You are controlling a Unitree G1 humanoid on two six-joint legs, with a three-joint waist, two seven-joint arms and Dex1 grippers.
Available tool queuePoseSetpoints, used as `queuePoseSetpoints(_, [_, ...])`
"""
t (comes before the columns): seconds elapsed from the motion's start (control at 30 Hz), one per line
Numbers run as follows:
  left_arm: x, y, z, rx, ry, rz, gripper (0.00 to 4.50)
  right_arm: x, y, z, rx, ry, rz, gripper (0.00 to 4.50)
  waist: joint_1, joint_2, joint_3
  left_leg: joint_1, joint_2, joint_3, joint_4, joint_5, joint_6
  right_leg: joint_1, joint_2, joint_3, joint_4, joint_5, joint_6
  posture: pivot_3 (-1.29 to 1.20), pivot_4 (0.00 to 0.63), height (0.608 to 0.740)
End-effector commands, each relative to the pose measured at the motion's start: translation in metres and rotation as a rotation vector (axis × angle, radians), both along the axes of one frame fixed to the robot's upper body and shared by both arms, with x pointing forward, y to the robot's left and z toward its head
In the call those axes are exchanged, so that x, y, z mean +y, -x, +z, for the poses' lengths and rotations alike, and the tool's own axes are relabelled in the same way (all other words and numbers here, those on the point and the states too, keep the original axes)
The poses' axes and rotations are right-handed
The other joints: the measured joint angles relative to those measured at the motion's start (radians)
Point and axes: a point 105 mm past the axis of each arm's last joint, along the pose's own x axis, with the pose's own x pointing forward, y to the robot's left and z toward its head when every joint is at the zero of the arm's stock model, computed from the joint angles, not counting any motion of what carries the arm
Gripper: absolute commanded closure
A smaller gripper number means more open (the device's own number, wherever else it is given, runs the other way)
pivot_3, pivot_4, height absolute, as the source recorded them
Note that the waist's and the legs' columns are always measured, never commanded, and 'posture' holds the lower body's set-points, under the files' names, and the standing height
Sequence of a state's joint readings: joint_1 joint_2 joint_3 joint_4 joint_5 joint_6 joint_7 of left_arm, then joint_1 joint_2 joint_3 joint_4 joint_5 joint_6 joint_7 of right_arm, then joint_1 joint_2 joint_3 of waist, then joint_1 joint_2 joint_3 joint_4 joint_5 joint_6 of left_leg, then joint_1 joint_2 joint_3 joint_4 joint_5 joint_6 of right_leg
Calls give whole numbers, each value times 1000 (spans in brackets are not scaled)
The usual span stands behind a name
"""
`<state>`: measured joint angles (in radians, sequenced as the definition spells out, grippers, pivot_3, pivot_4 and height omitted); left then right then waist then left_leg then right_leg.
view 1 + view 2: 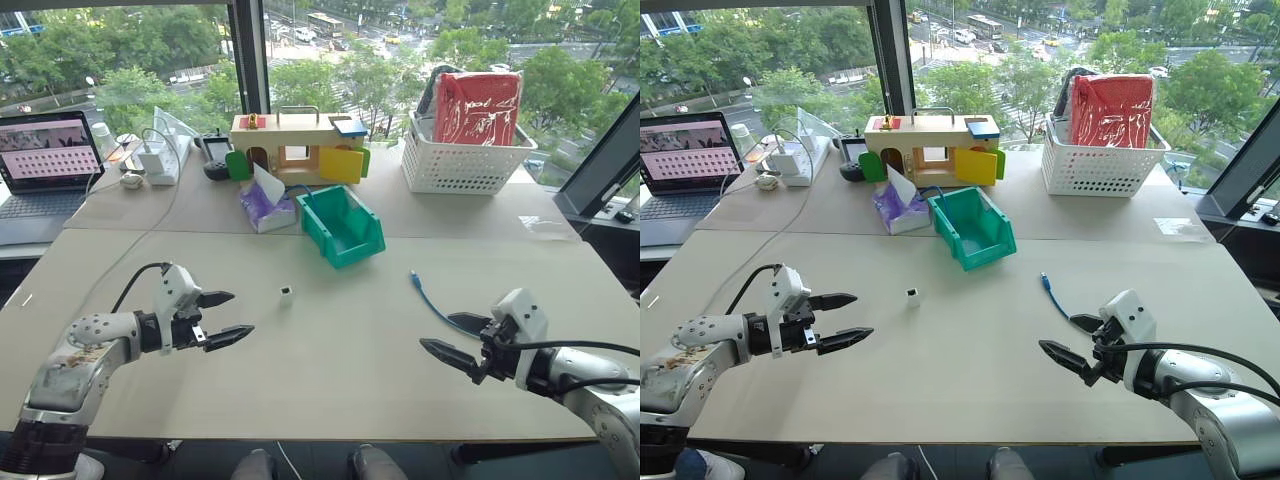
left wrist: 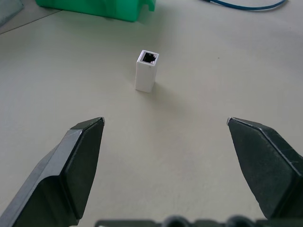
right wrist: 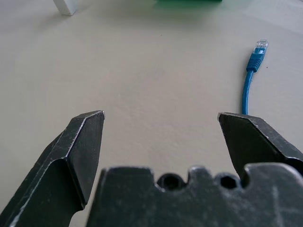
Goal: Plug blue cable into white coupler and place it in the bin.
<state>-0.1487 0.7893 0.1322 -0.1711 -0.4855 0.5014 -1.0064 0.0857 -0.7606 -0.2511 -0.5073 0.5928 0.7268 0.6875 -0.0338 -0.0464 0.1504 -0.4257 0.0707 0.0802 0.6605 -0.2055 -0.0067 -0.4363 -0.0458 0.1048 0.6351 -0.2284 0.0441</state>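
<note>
L gripper [image 1: 225, 317] hovers over the table [image 1: 330, 400] w/ jaws spread wide, nothing btwn them. Fingers point toward table centre. Coupler [image 1: 286, 294] stands upright just ahead of the L fingertips, a bit toward the far side, apart from them, dark socket facing up; in the L wrist view it sits [image 2: 147, 71] centred ahead of the gap btwn the two black fingers [image 2: 71, 165], not touching either.

R gripper [image 1: 455, 338] also hovers low over the table, jaws wide, empty, pointing toward centre. Cable [image 1: 430, 300] lies flat on the table right beside the R gripper: its far plug end points away toward the bin, the near part runs in by the far finger [image 1: 468, 322] and passes out of sight behind the hand. In the R wrist view the cable [image 3: 248, 80] lies ahead of one finger, clear plug tip at its far end; contact w/ finger can't be told.

Coupler and cable well apart, not joined. Coupler btwn the two grippers, nearer the L one.

Bin [image 1: 340, 225] sits beyond both grippers, past the coupler, roughly mid-table, open top, nothing seen inside. Behind it: toy house [image 1: 300, 145], white basket [image 1: 462, 150] further R-side, tissue pack [image 1: 262, 205] touching the bin's L side. Laptop [image 1: 45, 165] far off beyond the L gripper.
</note>
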Motion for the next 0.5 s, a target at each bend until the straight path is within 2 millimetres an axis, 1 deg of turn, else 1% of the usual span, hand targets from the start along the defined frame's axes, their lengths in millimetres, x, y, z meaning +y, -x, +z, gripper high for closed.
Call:
queuePoseSetpoints(0.03, [2,-5,16,-60,20,-16,0,-6,-4,16,-77,16,-21,56,0,0,0,0,0,0,0,0,0,0,0,0,0,0,0,0,150,716])
queuePoseSetpoints(0.13, [3,-10,39,-74,90,-58,0,-10,-13,20,-90,8,-48,56,1,0,0,0,0,0,1,0,0,0,0,0,2,0,0,0,150,716])
queuePoseSetpoints(0.23, [3,-10,57,-98,113,-109,0,-19,-37,15,-90,75,-108,56,-3,0,0,1,0,0,2,0,0,0,0,0,5,-1,2,0,150,716])
queuePoseSetpoints(0.3, [2,-6,63,-89,121,-140,0,-24,-55,13,-94,115,-148,56,-10,0,0,1,0,0,2,1,0,0,0,0,5,-2,2,0,150,716])
queuePoseSetpoints(0.37, [-1,1,63,-69,100,-174,0,-21,-71,11,-84,130,-151,56,-14,0,0,2,0,0,2,1,0,0,0,1,6,-2,1,0,150,716])
queuePoseSetpoints(0.43, [-3,6,63,-60,72,-200,0,-16,-84,7,-68,129,-144,56,-15,0,0,2,0,0,2,1,0,-2,1,1,8,-2,-2,0,150,716])
queuePoseSetpoints(0.5, [-4,9,64,-59,61,-209,0,-14,-92,5,-59,126,-143,56,-12,0,0,1,0,-1,2,0,0,-2,1,1,10,-3,-4,0,150,716])
